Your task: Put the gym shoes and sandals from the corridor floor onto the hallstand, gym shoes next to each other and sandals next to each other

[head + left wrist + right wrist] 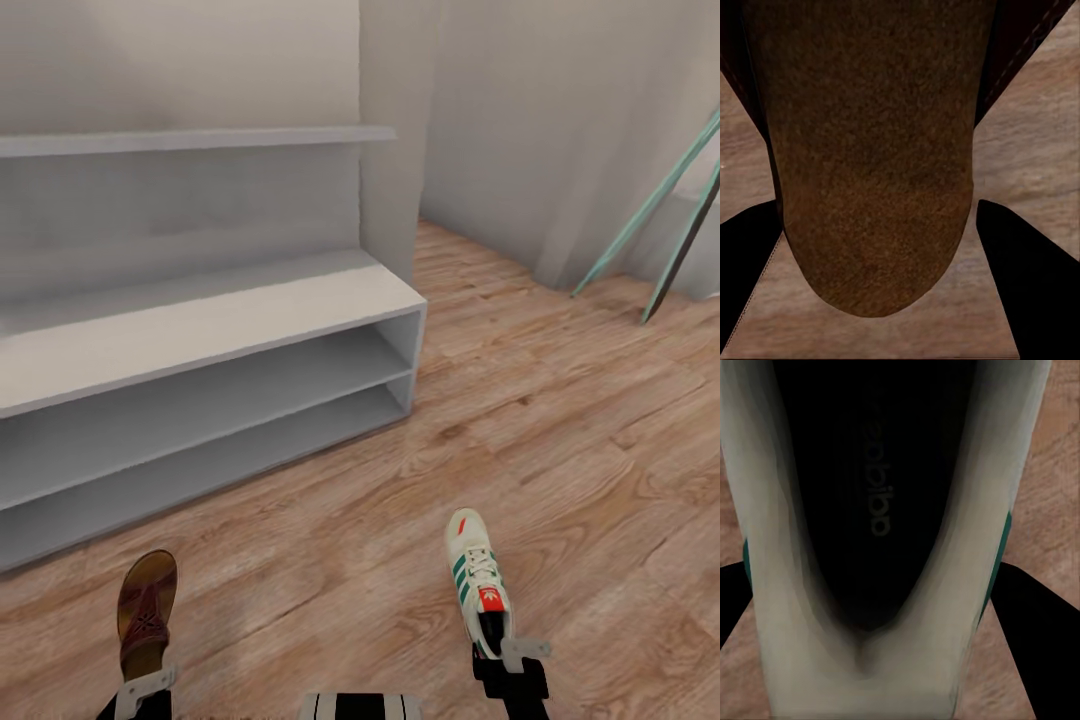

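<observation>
A dark brown sandal (147, 605) sits low at the left of the head view, its heel end between the fingers of my left gripper (146, 686), which is shut on it. Its brown footbed (870, 165) spans the left wrist view between the dark fingers (750, 247). A white gym shoe (474, 575) with green stripes lies toe-away at the lower right, my right gripper (497, 652) shut on its heel. The right wrist view looks into the shoe's dark inside (874, 495). The pale grey hallstand (200, 330) stands ahead on the left over the corridor floor (560, 430).
A long floating shelf (190, 140) hangs above the hallstand. A wall corner (390, 190) juts out just past its right end. Teal and dark poles (655, 205) lean at the far right. Open wood floor stretches to the right.
</observation>
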{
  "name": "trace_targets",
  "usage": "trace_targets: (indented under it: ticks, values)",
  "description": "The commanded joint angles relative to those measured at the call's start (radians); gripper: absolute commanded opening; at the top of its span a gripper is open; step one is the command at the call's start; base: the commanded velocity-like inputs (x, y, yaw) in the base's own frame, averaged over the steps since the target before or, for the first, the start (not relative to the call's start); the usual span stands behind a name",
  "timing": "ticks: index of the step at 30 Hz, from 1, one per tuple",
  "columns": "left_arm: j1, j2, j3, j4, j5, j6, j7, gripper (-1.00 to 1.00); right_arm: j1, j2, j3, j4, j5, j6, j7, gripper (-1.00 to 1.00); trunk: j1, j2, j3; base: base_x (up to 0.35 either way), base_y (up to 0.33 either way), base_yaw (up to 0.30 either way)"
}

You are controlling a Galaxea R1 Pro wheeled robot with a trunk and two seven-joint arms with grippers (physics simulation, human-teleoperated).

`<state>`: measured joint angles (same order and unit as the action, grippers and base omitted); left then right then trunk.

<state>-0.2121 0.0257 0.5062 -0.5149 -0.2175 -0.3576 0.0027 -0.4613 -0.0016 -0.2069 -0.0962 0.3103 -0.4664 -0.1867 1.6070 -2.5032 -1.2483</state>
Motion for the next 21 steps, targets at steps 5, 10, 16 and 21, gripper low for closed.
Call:
trace_targets:
  ticks: [5,10,16,21]
  values:
    - [-0.001,0.000,0.006,0.001,-0.011,-0.004,0.002,-1.00,0.000,0.000,-0.006,0.001,0.010,-0.003,-0.003,-1.00,0.000,0.000,-0.005,0.000,0.000,0.245]
    - [-0.001,0.000,0.006,0.001,-0.010,-0.004,0.002,-1.00,0.000,0.000,-0.006,0.002,0.010,-0.003,-0.003,-1.00,0.000,0.000,-0.010,0.000,0.000,0.244]
    - [-0.001,0.000,0.006,0.001,-0.010,-0.004,0.002,-1.00,0.000,0.000,-0.006,0.002,0.011,-0.003,-0.003,-1.00,0.000,0.000,-0.016,0.000,0.000,0.244]
    - [-0.001,0.000,0.006,0.001,-0.010,-0.004,0.002,-1.00,0.000,0.000,-0.006,0.003,0.012,-0.003,-0.002,-1.00,0.000,0.000,-0.021,0.000,0.000,0.244]
